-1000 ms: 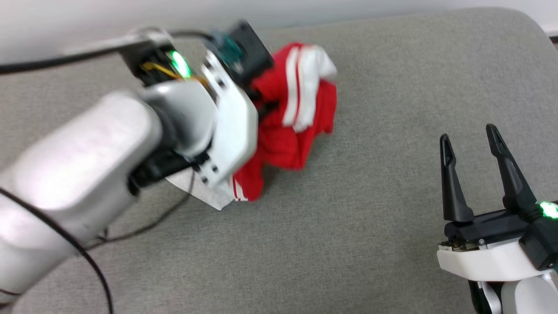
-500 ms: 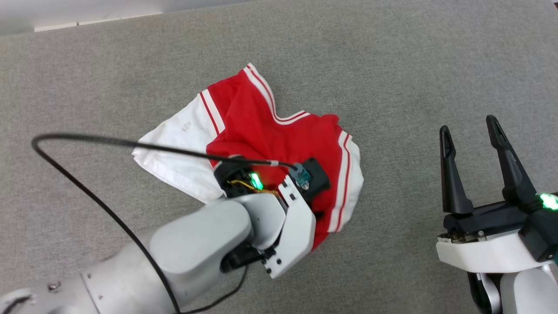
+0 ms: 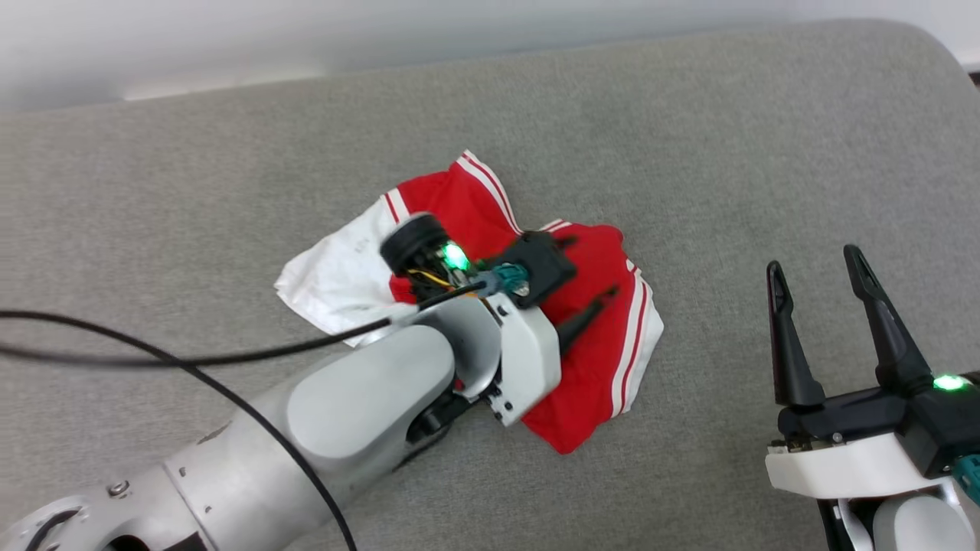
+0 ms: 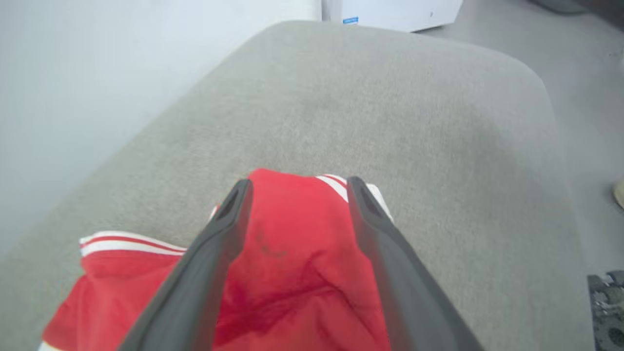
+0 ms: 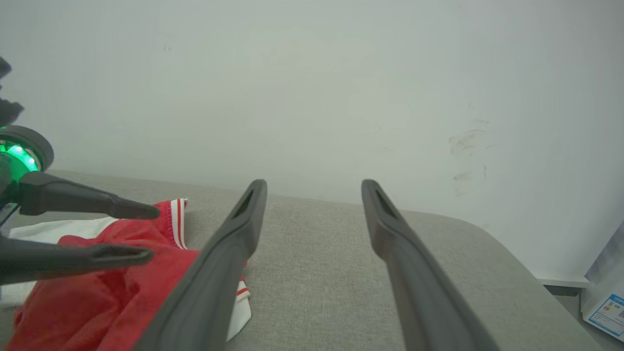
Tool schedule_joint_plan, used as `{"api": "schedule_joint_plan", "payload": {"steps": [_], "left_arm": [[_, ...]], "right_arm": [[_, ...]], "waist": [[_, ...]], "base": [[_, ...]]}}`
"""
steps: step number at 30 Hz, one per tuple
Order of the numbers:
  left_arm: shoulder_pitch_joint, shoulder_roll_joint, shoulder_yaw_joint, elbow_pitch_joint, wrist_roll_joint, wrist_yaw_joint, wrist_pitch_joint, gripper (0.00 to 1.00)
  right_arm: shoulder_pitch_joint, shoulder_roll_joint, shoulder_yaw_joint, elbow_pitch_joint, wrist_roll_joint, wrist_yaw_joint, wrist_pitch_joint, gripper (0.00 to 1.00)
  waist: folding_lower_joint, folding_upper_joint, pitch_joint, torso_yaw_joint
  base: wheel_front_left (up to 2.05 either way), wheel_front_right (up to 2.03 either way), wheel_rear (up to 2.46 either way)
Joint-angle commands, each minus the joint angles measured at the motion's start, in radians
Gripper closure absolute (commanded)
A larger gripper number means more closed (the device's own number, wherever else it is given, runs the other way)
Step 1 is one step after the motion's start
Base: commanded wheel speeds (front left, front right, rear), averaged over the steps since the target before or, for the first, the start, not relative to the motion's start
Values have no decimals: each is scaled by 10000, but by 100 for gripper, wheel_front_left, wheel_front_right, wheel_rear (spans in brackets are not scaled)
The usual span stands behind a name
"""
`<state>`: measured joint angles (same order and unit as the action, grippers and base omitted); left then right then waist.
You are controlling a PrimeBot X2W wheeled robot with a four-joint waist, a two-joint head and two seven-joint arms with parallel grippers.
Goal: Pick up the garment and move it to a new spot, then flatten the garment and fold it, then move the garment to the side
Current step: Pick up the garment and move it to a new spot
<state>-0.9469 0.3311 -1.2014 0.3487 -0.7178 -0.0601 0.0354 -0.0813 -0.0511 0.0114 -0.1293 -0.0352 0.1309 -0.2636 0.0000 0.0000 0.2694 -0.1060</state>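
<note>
In the head view, our left arm (image 3: 360, 405) comes in from 8 o'clock, trailing a black cable (image 3: 191, 360). It ends over the garment (image 3: 597, 360), which lies crumpled at the middle of the grey padded surface (image 3: 766, 138). A white sleeve (image 3: 337, 275) spreads at its 9 o'clock side, and striped trim runs along its 3 o'clock edge. The left claw (image 3: 593, 265) points toward 2 o'clock above the red cloth, its fingers spread apart and gripping nothing.

The left wrist view adds what the head view lacks. Red fabric (image 4: 292, 253) fills the gap between the parted fingers of the left claw (image 4: 298, 186), and the rounded end of the padded surface (image 4: 390, 97) lies at 12 o'clock. We cannot tell whether the fingertips touch the cloth.

The right wrist view shows the left claw (image 5: 152, 233) from the side. The two fingers are clearly separated, the lower one lying just over the garment (image 5: 97, 302), with a pale wall (image 5: 312, 73) behind.

At 4 o'clock from the garment, well apart from it, the right claw (image 3: 815, 262) points to 12 o'clock. It is released wide and empty. In its own view the right claw (image 5: 315, 187) frames bare grey upholstery.
</note>
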Motion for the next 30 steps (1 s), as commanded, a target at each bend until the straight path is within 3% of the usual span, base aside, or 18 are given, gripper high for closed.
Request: {"api": "schedule_joint_plan", "payload": {"steps": [1,8,11,17,22,30], "left_arm": [[73,47,111,70,206,254,-387,0],[800,368,1145,77,695,2055,-2602,0],[1381,649,1870,-58,801,2950,-2946,0],[3106,1348,3940,-1449,1595,4210,-3009,0],[5068,1569,5715,-2506,2372,4674,-3006,0],[7877,700,8158,-3781,3747,4761,-3008,0]], "right_arm": [[115,14,-12,45,-11,-3,-17,0],[417,14,-136,223,-87,-3,-17,0],[498,14,-147,261,-38,-3,-19,0],[661,14,-203,366,61,-5,-17,0],[844,14,-318,472,230,-3,-18,0],[1074,14,-477,569,770,-5,-17,0]], "waist": [[0,0,-315,217],[0,0,-845,561],[0,0,-976,654],[0,0,-1177,757],[0,0,-1360,833],[0,0,-1657,941]], "base": [[0,0,0],[0,0,0],[0,0,0],[0,0,0],[0,0,0],[0,0,0]]}}
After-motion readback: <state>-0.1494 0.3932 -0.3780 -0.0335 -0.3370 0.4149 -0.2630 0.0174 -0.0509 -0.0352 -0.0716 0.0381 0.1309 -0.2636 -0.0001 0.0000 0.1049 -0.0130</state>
